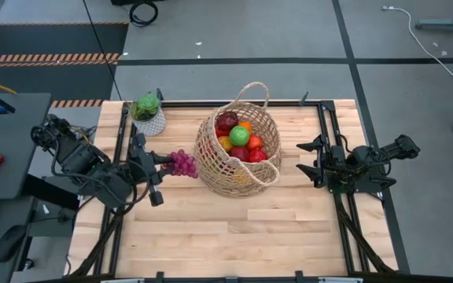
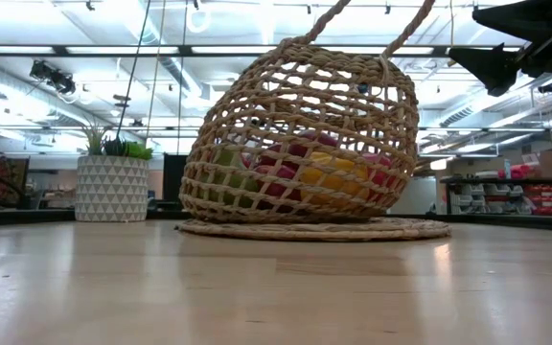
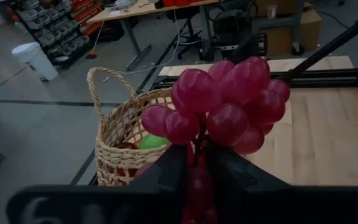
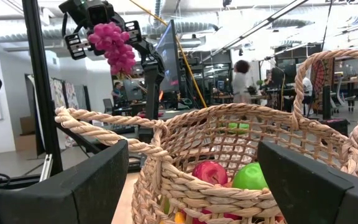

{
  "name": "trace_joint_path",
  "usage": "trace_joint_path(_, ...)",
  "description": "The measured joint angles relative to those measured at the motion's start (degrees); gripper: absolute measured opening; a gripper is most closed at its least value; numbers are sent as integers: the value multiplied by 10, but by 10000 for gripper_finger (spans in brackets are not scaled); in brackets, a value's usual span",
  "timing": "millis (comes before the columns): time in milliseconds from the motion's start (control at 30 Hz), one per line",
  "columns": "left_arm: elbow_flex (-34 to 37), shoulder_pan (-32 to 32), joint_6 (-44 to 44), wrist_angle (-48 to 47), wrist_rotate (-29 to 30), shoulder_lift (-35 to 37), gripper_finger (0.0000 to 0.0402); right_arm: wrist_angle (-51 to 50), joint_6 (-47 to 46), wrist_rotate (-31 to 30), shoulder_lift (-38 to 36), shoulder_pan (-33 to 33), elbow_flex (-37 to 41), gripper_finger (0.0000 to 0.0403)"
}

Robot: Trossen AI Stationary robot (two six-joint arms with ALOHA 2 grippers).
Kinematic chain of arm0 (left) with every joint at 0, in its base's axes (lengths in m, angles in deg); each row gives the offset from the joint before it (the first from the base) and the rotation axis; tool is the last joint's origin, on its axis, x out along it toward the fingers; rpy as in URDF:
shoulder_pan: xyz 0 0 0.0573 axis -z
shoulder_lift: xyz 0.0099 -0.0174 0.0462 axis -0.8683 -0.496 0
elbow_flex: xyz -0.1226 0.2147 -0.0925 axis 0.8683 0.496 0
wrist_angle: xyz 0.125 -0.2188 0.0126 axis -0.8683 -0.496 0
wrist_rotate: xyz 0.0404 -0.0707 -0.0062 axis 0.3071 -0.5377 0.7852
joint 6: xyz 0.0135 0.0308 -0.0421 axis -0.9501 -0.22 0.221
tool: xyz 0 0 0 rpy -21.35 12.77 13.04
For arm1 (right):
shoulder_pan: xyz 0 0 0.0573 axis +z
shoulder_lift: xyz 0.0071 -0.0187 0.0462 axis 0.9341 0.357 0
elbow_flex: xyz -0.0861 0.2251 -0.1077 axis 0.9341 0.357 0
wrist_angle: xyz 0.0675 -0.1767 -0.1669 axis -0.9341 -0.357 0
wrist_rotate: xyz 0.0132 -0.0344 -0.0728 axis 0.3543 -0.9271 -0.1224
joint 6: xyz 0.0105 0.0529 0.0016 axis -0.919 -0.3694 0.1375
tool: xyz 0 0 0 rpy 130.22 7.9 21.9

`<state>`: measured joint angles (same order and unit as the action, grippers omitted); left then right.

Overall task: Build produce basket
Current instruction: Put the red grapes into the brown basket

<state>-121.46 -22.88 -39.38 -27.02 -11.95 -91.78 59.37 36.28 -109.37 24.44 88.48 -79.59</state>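
The tan wicker basket (image 1: 238, 161) stands mid-table on its flat base (image 2: 314, 228). It holds produce: a green apple (image 1: 239, 135), a dark red apple (image 1: 226, 121), an orange and other red and yellow pieces. The purple grape bunch (image 1: 183, 163) hangs in the air just left of the basket, with my left gripper (image 1: 168, 161) shut on it. In the right wrist view the bunch (image 4: 114, 46) is well above the basket's rim (image 4: 166, 134). My right gripper (image 1: 301, 156) rests open at the table's right side, pointing at the basket and touching nothing. My left gripper pinches the grape bunch's stem end (image 3: 197, 146) between its two fingers (image 3: 171, 169). The fingers come nearly level from the table's left, pointing toward the basket. The bunch sticks out beyond the fingertips and droops a little, lifted clear of table and basket.
A green plant in a white patterned pot (image 1: 148, 114) stands at the far left of the table. Black frame rails (image 1: 330, 126) run along the table's sides. The near half of the wooden table (image 1: 234, 236) is bare. People show in the room beyond.
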Motion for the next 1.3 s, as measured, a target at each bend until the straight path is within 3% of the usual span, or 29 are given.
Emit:
trace_joint_path(567,0,0,-28,-29,0,0,51,0,0,0,0,0,0,360)
trace_joint_path(933,0,0,-278,-48,0,0,48,0,0,0,0,0,0,360)
trace_joint_path(1300,0,0,-645,-48,0,0,49,0,0,0,0,0,0,360)
